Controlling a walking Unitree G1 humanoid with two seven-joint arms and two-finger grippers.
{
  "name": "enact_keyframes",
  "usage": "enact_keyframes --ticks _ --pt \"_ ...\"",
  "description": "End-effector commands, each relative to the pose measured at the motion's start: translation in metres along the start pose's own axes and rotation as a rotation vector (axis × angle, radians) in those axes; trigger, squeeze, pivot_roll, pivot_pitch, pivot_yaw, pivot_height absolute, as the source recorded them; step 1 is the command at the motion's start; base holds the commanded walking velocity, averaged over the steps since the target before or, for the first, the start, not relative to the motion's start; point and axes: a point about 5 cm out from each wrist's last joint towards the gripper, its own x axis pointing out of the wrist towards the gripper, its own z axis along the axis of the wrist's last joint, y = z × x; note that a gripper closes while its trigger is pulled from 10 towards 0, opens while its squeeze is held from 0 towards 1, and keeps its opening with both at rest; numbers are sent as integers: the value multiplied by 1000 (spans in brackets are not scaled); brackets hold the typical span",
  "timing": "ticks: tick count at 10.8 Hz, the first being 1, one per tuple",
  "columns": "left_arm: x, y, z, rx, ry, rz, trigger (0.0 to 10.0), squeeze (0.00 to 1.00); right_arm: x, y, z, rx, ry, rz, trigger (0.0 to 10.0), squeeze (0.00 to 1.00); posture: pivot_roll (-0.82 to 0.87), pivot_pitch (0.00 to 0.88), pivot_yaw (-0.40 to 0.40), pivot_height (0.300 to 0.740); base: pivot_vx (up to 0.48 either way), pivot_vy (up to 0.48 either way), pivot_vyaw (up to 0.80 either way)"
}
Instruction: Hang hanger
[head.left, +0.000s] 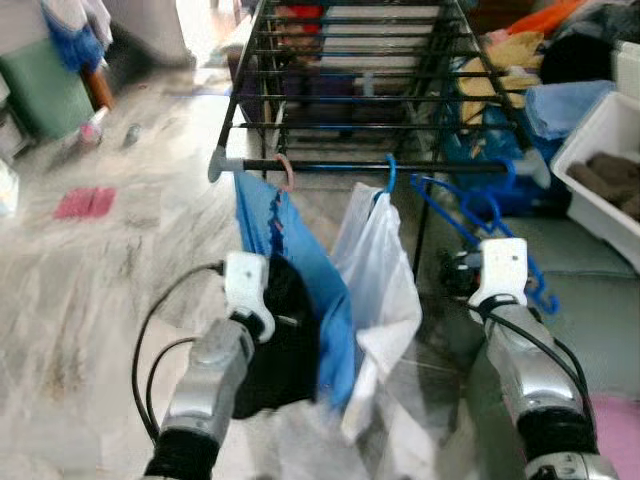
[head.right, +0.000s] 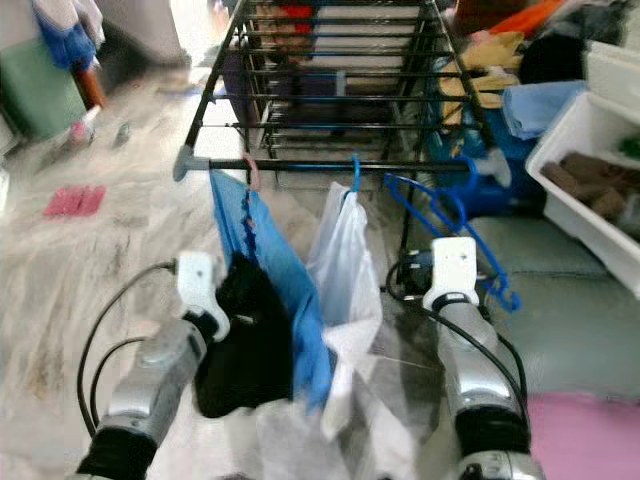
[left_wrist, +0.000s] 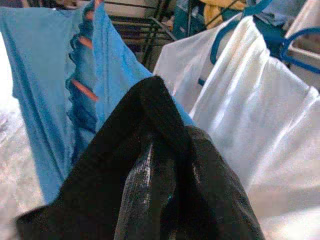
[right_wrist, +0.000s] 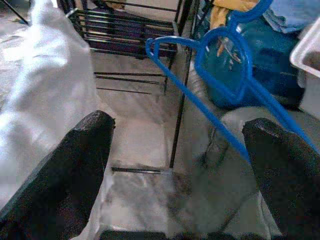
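Black cloth (left_wrist: 150, 165) fills the clenched left gripper (left_wrist: 150, 200); right gripper (right_wrist: 175, 165) spread near blue hanger (right_wrist: 220, 65).

A white bin (head.left: 600, 150) holding dark folded cloth stands at the right beside a heap of yellow, orange and light blue clothes (head.left: 545, 60), while a pink rag (head.left: 85, 203) lies on the marbled floor (head.left: 80, 290) at the left.

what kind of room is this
Probably a laundry-drying corner of a home: a black drying rack with a blue garment and a white garment hung on its front bar, and piles of clothes beside a white bin.
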Motion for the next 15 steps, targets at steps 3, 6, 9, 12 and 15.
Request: enact_keyframes --ticks 3,6,9,12,15 --pt "2 -5 11 13 -39 -44 10000 0 -5 7 2 -4 -13 -18 10000 0 -27 67 19 740 0 0 -800" --pt "3 -9 16 6 -66 -77 10000 0 -4 9 6 -5 -24 -25 10000 0 -29 64 22 740 0 0 -219" --pt "3 -11 18 4 -75 -102 10000 0 -5 11 4 -7 -18 -35 10000 0 -28 62 25 740 315 0 -375" --pt "3 -11 17 6 -73 -109 10000 0 -4 9 6 -12 -21 -35 10000 0 -30 61 28 740 356 305 0" --pt "2 -13 15 -1 -68 -110 10000 0 -4 16 5 -19 -15 28 10000 0 -28 63 27 740 315 361 0"
